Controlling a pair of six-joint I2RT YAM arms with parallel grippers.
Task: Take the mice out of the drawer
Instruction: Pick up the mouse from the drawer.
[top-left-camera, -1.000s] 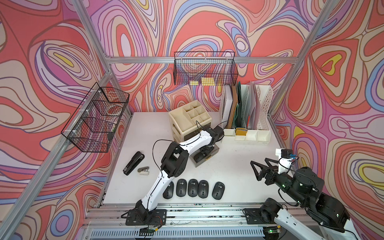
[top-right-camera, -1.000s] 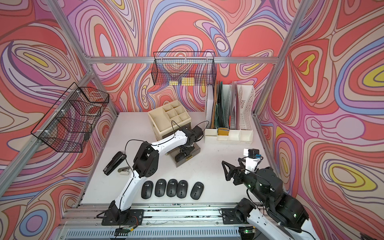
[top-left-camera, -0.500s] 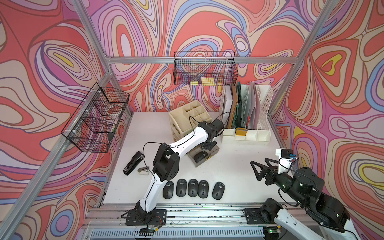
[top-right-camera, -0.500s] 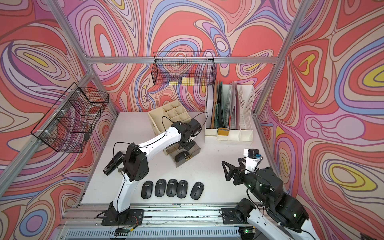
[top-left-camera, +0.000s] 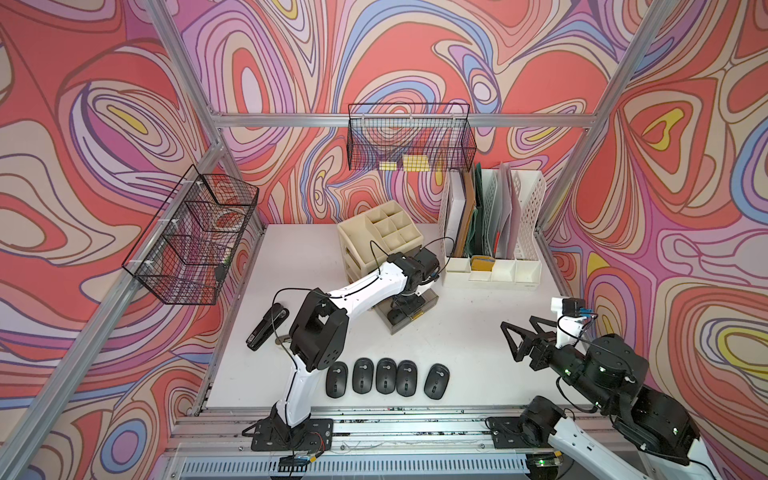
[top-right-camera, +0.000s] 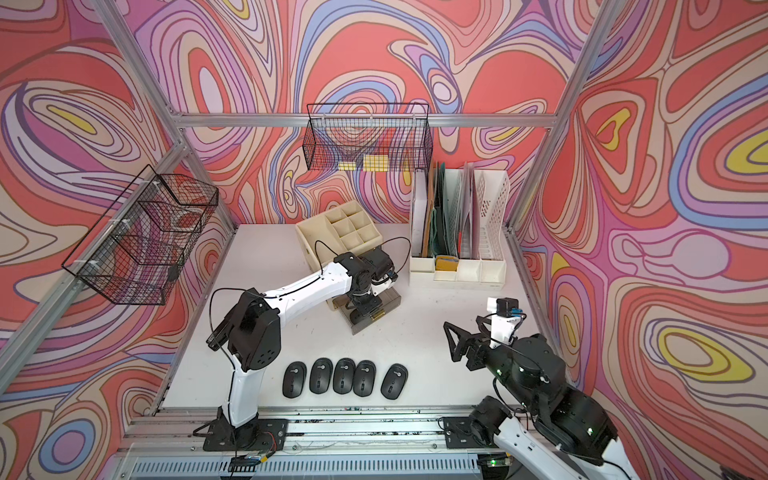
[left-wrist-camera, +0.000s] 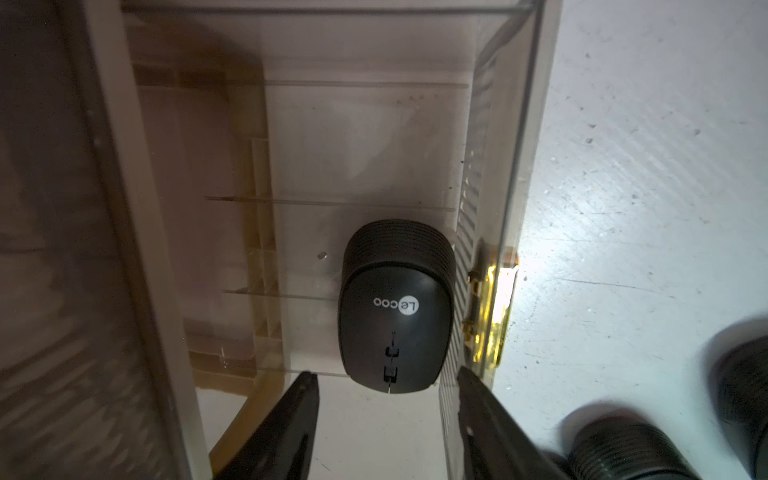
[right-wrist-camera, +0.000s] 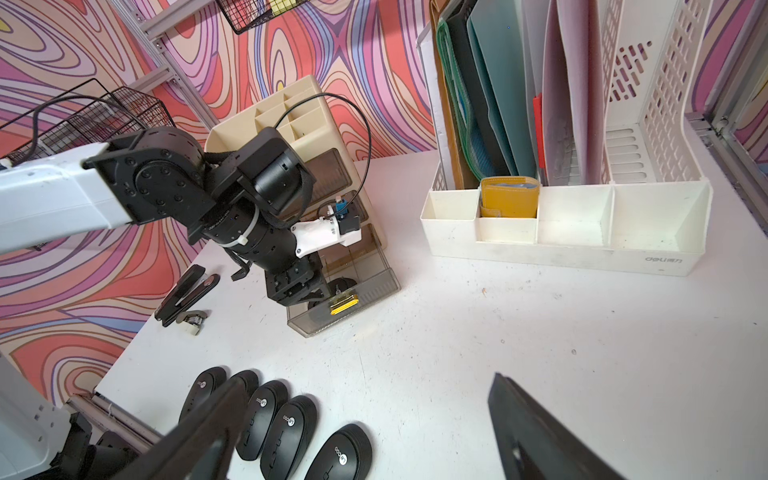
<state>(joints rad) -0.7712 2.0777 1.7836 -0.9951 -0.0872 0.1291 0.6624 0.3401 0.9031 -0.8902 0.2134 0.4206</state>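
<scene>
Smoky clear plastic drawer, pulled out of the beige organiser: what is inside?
One black oval mouse, lying close to the drawer's front wall beside the gold handle. The visible floor is otherwise bare. Fingers of the left gripper cover one end.

Arm links (top-left-camera: 370, 286): white shells, rounded.
Joint housings (top-left-camera: 318, 332): black, blocky, ringed with small screws.
Cable (right-wrist-camera: 368, 133): thin, black, looping.
Wrist bracket (right-wrist-camera: 324, 232): white, blue plug.
Pincer fingers (left-wrist-camera: 286, 424): black, tapered.
Base plates (top-left-camera: 320, 432): black.

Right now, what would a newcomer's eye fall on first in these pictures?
The loud swirled walls come first. Then five black mice in a row at the front of the table, and the left fingers, spread, over one more mouse in the open drawer.
</scene>
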